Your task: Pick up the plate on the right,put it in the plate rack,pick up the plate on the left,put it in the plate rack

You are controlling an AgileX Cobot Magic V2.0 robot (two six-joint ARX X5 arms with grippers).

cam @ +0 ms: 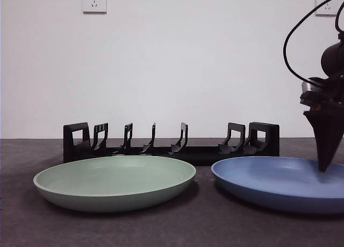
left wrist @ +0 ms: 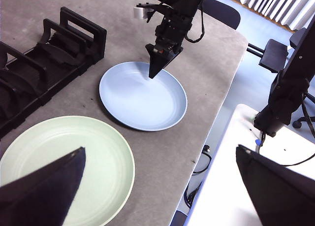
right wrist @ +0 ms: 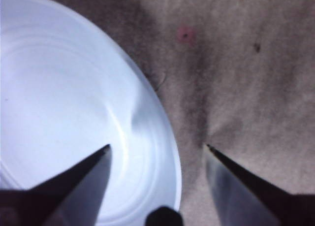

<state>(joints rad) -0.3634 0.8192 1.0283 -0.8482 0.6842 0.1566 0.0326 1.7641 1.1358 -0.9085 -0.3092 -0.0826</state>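
The blue plate (cam: 269, 180) lies on the right of the table, the pale green plate (cam: 113, 180) on the left. Behind both stands the long black plate rack (cam: 172, 145), with nothing in its slots. My right gripper (cam: 324, 169) points down at the blue plate's outer right rim. In the right wrist view it (right wrist: 157, 145) is open, one jaw over the blue plate (right wrist: 64, 98) and the other over bare table, the rim between them. My left gripper (left wrist: 160, 148) hangs open high above the green plate (left wrist: 98, 152), the blue plate (left wrist: 142, 98) and the rack (left wrist: 49, 63), holding nothing.
The grey table (left wrist: 211, 63) ends a short way beyond the blue plate, with a dark chair (left wrist: 273, 53) and a white stand (left wrist: 231, 152) past that edge. A small red mark (right wrist: 185, 34) sits on the tabletop near the blue plate.
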